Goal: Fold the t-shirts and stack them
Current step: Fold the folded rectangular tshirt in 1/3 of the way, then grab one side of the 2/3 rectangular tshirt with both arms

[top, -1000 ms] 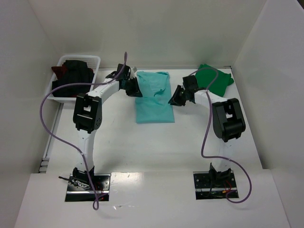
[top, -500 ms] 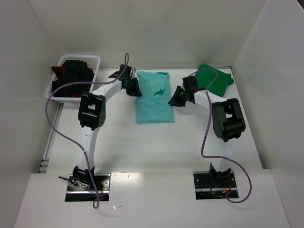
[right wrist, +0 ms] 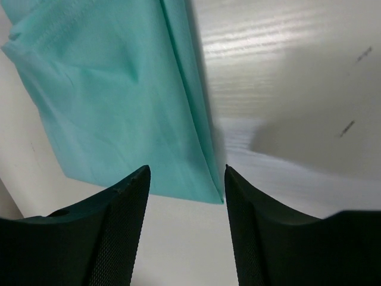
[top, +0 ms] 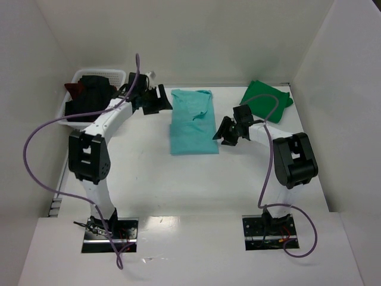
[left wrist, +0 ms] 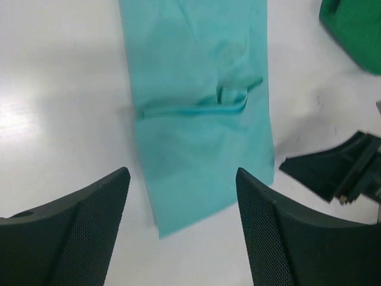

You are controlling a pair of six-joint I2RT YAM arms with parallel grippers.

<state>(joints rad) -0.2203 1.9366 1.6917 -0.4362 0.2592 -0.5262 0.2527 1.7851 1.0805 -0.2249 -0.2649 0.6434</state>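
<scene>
Top external view: a light teal t-shirt lies folded into a narrow rectangle on the white table, a little toward 12 o'clock from the middle. Its long axis runs from 12 to 6 o'clock, with the collar end pointing at 12, toward the far wall, and the straight folded edge at 6.

A darker green t-shirt lies roughly folded at 2 o'clock, well apart from the teal one. At 10 o'clock a white lattice basket holds a black t-shirt, and a dark red one hangs over its rim (how many garments are in there cannot be told).

The left gripper hangs at 9 o'clock from the teal shirt's collar end, near it but not touching. In the left wrist view its fingers stand wide apart and hold nothing. The teal shirt stretches away between them, a raised crease crossing its width, and the green shirt shows at 2 o'clock.

The right gripper sits just beside the teal shirt's long edge, at 3 o'clock from its near half. In the right wrist view its fingers are also spread and empty, with one corner of the teal shirt lying flat on the table in the gap.
</scene>
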